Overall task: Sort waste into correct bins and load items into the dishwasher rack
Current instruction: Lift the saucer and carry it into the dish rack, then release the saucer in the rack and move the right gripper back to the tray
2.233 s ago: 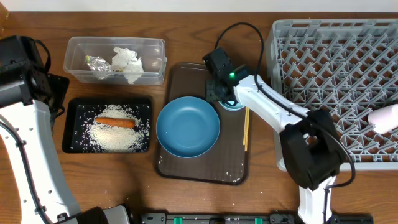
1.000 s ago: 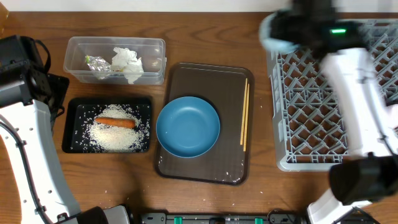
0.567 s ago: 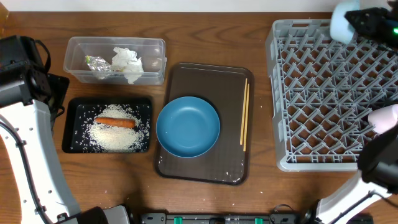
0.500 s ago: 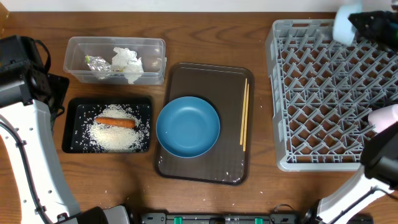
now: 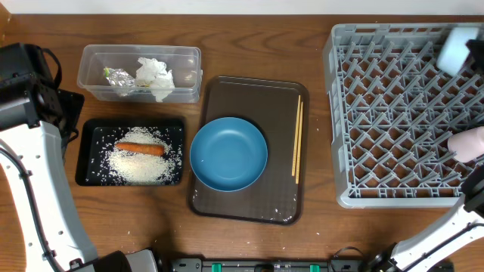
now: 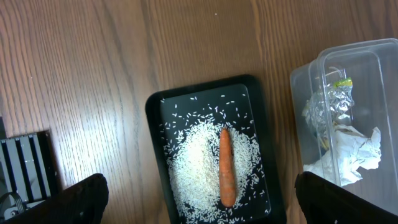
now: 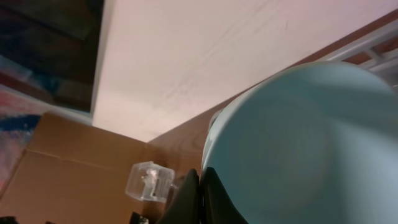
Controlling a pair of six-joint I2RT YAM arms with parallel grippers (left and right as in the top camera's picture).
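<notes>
One large medium-blue bowl (image 5: 228, 153) sits on the brown serving tray (image 5: 249, 92), left of the grey dishwasher rack (image 5: 393, 113). It looks rigid, smooth and fairly heavy. The rim is the place to pinch, since the curved wall would likely slip.

Two thin wooden chopsticks (image 5: 298, 140) lie side by side along the serving tray's right edge. They look light and stiff, and lying flat they are best pinched across the middle.

The small light-blue bowl (image 5: 457, 51) hangs over the rack's far right corner, clamped at its rim by the right fingers (image 7: 186, 196). It appears light, hard and slick, so a tilt could let it slide.

A pale rounded thing at the rack's right edge is probably the small white cup (image 5: 469, 142), though the frame cuts it off.

The left fingers (image 6: 81, 198) stand wide apart, holding nothing, above the black tray (image 5: 87, 151).

Counted:
- one rack
- one serving tray
- two bowls
- one clear tub (image 5: 94, 60) and one black tray
- two chopsticks
- one cup
- one napkin (image 5: 155, 75) and one wrapper (image 5: 117, 76), both in the tub
- one carrot (image 5: 139, 148), lying on rice grains (image 5: 140, 165) too many to count
</notes>
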